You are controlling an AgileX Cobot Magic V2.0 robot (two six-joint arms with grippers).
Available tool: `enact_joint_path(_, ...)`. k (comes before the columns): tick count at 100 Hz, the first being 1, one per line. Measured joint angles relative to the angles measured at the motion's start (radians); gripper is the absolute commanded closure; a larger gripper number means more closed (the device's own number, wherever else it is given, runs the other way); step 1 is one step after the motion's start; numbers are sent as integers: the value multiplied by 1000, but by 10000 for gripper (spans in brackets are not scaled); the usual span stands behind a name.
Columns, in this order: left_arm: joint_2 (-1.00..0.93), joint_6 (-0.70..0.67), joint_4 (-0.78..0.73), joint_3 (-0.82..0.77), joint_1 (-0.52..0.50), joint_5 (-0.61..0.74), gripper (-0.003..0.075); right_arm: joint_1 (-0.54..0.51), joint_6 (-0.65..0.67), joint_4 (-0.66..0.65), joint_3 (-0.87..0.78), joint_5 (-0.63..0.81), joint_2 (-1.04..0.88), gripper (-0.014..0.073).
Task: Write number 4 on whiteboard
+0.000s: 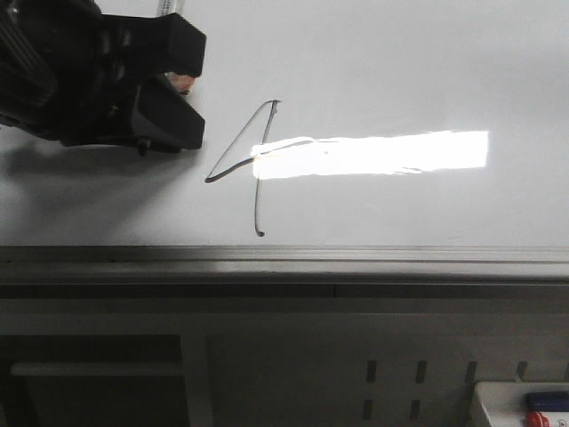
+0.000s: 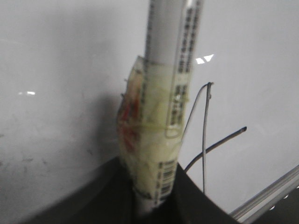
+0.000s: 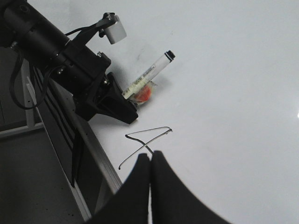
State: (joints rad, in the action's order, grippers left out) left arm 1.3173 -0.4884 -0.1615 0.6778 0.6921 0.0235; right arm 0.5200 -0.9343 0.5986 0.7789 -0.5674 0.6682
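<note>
the left hand is closed tight on a white round marker pen with yellowish tape and a red patch wrapped around it. the tape likely makes the pen fatter, so it does not slip. the pen sits to the side of the drawing, its tip pointing down at the board. the right hand has its two black fingers pressed together and holds nothing – it hangs back from the drawing. the thin dark hand-drawn number 4 sits on the big shiny white whiteboard, near its grey metal edge rail. the 4 looks done – a slanted line, a crossbar and a long line down.
</note>
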Motion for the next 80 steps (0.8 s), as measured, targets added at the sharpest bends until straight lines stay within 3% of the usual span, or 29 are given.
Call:
enact_joint_path(56, 30, 0, 0, 4, 2, 41, 732, 0, 1, 2, 0, 0, 0, 659)
enact_joint_path(65, 30, 0, 4, 4, 2, 41, 678, 0, 1, 2, 0, 0, 0, 659)
enact_joint_path(80, 32, -2, 6, 4, 2, 41, 491, 0, 1, 2, 0, 0, 0, 659)
